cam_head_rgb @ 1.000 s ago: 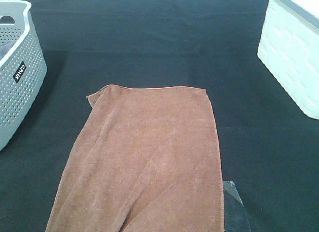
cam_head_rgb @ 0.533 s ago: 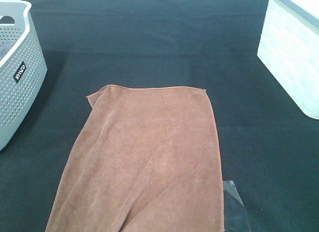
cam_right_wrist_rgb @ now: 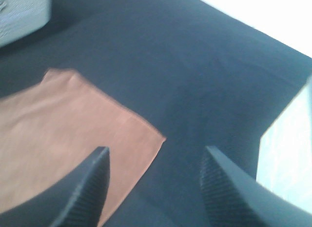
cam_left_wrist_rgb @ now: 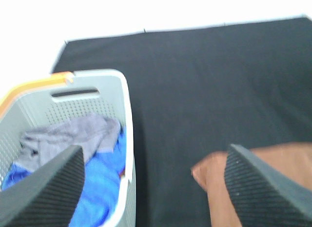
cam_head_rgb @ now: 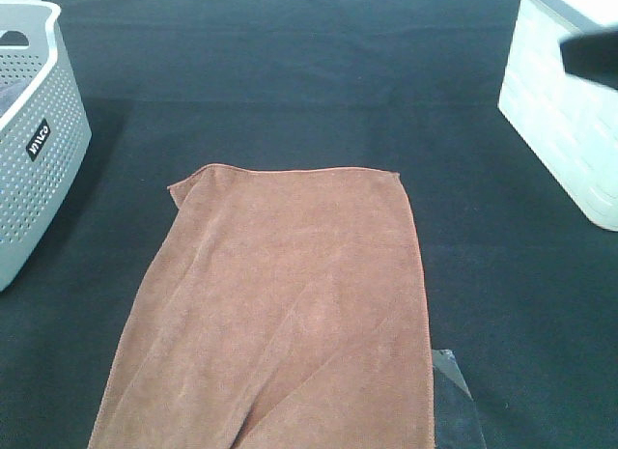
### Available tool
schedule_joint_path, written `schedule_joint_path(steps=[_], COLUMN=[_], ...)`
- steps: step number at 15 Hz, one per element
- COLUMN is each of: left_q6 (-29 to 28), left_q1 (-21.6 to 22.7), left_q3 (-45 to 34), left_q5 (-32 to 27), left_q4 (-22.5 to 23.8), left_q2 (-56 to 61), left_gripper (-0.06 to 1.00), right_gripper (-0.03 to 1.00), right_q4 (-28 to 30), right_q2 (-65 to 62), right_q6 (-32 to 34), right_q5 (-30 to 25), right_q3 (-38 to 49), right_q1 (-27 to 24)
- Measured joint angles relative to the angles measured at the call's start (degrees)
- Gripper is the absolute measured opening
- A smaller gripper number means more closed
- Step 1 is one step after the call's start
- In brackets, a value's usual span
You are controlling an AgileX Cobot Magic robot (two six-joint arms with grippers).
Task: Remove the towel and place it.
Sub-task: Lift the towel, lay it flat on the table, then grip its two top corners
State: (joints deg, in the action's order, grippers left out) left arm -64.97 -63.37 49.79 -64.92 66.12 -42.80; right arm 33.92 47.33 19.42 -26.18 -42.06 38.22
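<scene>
Both my grippers are open with nothing in them or touching them. The left gripper [cam_left_wrist_rgb: 153, 188] hangs between the grey basket [cam_left_wrist_rgb: 124, 139] and a towel corner. The right gripper [cam_right_wrist_rgb: 156, 188] is high up, off to the right of the towel. The towel [cam_head_rgb: 280, 314] lies flat on the black table cloth [cam_head_rgb: 290, 82], long axis running near-to-far, far end leaning slightly right. The dark blur [cam_head_rgb: 591, 53] top right is probably my right arm.
</scene>
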Motion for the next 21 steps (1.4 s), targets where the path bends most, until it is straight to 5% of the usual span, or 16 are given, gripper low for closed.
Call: schedule_joint_path(steps=[3, 6, 8, 10, 13, 16, 18, 21], left_q6=[4.53, 14.55, 22.46, 34.61, 58.38, 79.7, 85.03, 85.83], left_q1=[5.21, 15.47, 23.61, 34.38, 49.73, 58.79, 60.16, 60.33], left_q3=[5.84, 11.52, 14.84, 19.37, 25.55, 29.16, 31.51, 35.98], left_q5=[0.06, 3.55, 7.79, 13.12, 19.37, 19.31, 18.85, 15.58], left_q4=[-1.32, -8.31, -15.58, -29.28, -58.96, -86.92, -94.42, -96.09], left_q2=[0.0, -0.4, -2.86, -9.4, -21.49, -32.54, -39.59, -50.02], left_gripper=[0.72, 0.72, 0.72, 0.72, 0.72, 0.72, 0.72, 0.72], right_gripper=[0.54, 0.54, 0.54, 0.54, 0.54, 0.54, 0.54, 0.54], right_q4=[6.88, 5.79, -1.66, -12.15, -32.6, -55.35, -65.09, -68.35], right_q2=[6.25, 12.66, 17.82, 22.23, 27.67, 31.86, 35.52, 42.57], right_q6=[14.27, 14.09, 6.19, -4.58, -22.46, -42.23, -50.08, -53.92], right_q5=[0.34, -2.58, -5.21, -8.14, -12.09, -14.84, -15.99, -17.48], right_q3=[-5.04, -13.12, -19.25, -25.61, -32.72, -33.92, -33.92, -36.15], right_q1=[0.0, 0.0, 0.0, -1.43, -11.69, -21.66, -26.99, -30.02])
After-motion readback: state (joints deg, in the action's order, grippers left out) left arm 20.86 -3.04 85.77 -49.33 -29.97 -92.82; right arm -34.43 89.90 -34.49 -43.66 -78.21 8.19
